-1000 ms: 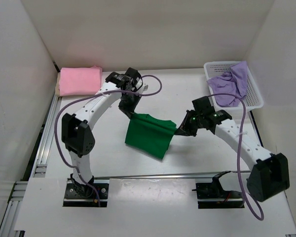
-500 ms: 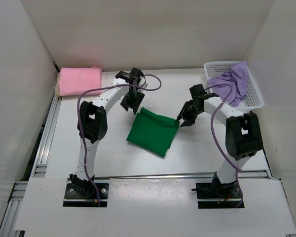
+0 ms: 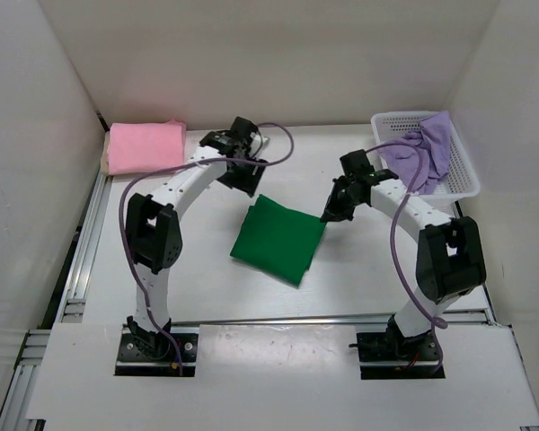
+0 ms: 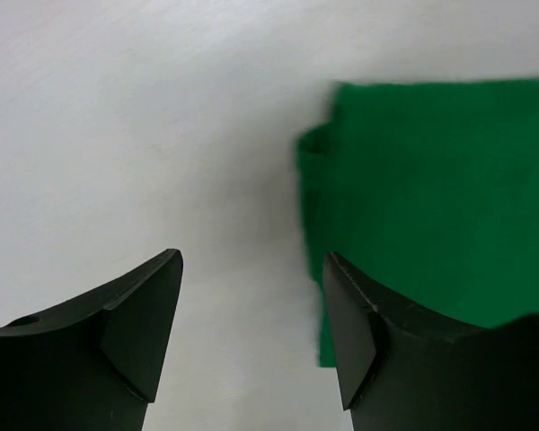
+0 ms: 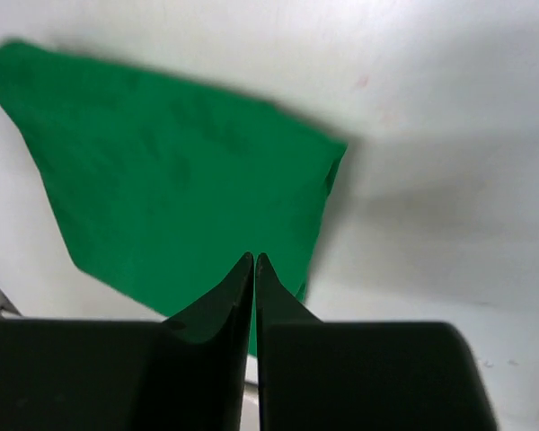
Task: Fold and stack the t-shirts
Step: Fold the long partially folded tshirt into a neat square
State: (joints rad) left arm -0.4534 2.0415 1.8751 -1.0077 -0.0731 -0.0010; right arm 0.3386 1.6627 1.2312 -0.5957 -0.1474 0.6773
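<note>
- Tabletop (image 3: 207, 287): the folded green shirt (image 3: 278, 238) lies flat at its middle, between the arms.
- Pink shirt (image 3: 144, 146), far-left corner: probably the stack; lay the green one squarely on it.
- Left pincer (image 4: 251, 269): wide, empty, beside the shirt's edge.
- Right pincer (image 5: 254, 262): closed, empty.

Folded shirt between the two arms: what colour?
Bright green, plain: the folded shirt shows best in the top external view.

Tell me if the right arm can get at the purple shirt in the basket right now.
Probably yes. The right gripper is shut and empty, and the purple shirt lies heaped in the open-topped basket on that arm's side, nothing covering it.
</note>
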